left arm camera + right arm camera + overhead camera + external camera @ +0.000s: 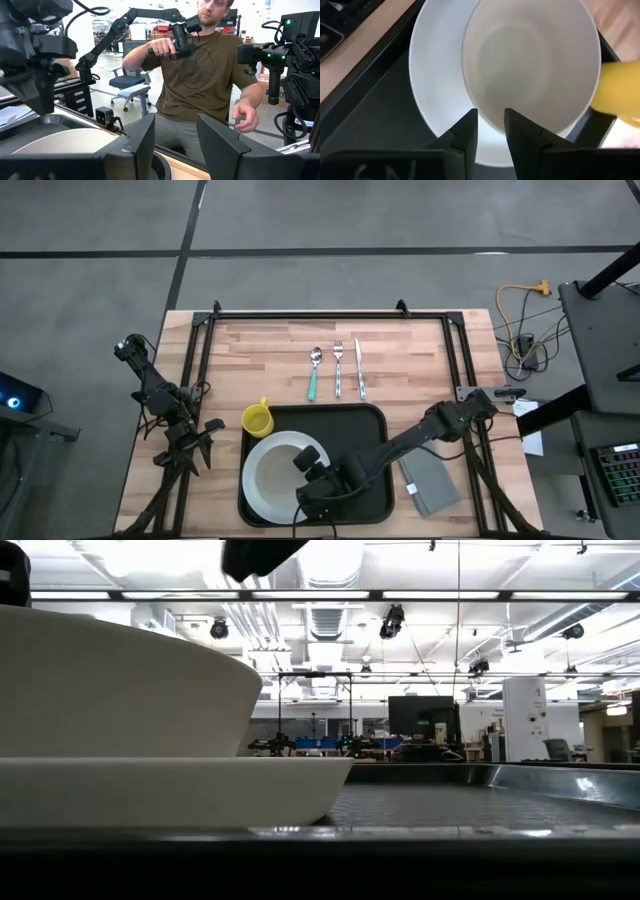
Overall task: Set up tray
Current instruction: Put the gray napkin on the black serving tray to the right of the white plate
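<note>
- our right gripper point(312, 463) is empty above the white bowl on the plate point(262, 485) in the tray point(365, 430).
- our left gripper point(205, 432) waits spread at the surface's point(280, 350) left edge.

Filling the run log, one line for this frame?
right gripper: part open, empty, above bowl | bowl: on plate in tray | left gripper: open, idle
</note>
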